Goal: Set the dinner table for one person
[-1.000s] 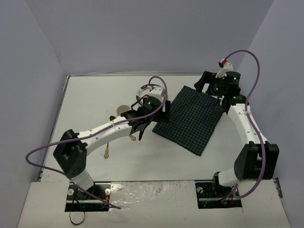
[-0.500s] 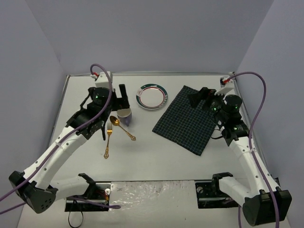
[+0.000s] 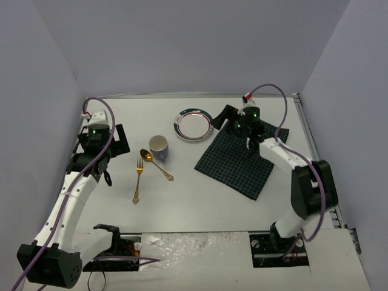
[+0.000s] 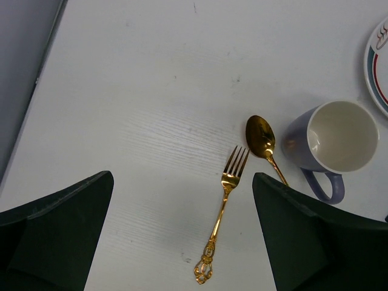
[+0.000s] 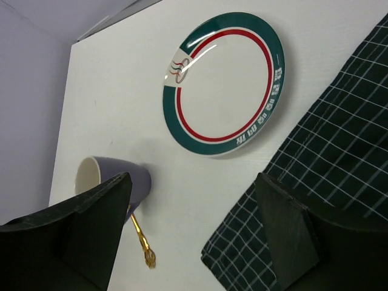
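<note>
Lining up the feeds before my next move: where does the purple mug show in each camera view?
Top external: the mug stands left of centre, just right of the spoon.
Left wrist: the mug is at the right, mouth up, handle toward the bottom edge.
Right wrist: the mug is at lower left, partly hidden.
Shared landmark: the green-rimmed plate lies up and right of the mug in every view.

The left gripper [image 3: 100,144] is withdrawn from the left corner of the checked cloth [image 3: 242,163], past the purple cup [image 3: 159,147], and now sits near the left edge of the dinner table [image 3: 200,200]. The right gripper [image 3: 236,124] is shifted leftward from the cloth's far-right corner to just beside the plate [image 3: 194,124].
</note>
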Motion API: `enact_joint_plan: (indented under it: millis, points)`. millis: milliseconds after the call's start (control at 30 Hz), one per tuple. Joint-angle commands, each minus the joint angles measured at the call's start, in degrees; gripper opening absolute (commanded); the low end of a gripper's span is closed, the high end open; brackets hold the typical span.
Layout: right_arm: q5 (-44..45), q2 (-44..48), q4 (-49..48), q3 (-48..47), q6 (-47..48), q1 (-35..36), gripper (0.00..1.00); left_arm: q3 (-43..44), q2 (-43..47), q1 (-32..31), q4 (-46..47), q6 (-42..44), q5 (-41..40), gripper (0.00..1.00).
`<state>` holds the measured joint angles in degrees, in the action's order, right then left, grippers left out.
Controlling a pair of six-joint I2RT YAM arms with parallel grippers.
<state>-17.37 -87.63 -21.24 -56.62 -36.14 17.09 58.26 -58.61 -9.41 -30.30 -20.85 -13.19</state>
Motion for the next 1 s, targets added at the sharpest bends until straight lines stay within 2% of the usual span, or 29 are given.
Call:
enact_joint_plan:
  millis: [0, 133, 400, 833, 967]
  points:
    - [3.87, -9.43, -6.83, -7.64, -6.22, 1.29, 0.78, 0.85, 1.73, 2.15, 2.44, 2.6, 0.86, 0.97]
    - [4.04, -19.32, -8.37, -12.6, -7.84, 1.44, 0.75, 0.36, 2.37, 2.63, 1.97, 2.92, -0.38, 0.97]
    - [3.67, -30.14, -7.39, -20.99, -9.13, 1.44, 0.66, 0.37, 1.92, 3.22, 1.05, 2.68, -1.59, 0.97]
    - [2.46, -38.6, -8.37, -26.37, -11.82, 1.8, 0.53, 0.36, 1.74, 4.49, 1.01, 2.04, -0.53, 0.97]
    - [1.35, -40.51, -8.88, -27.82, -12.71, 2.21, 0.44, 0.28, 1.76, 4.65, 1.04, 2.04, -0.28, 0.97]
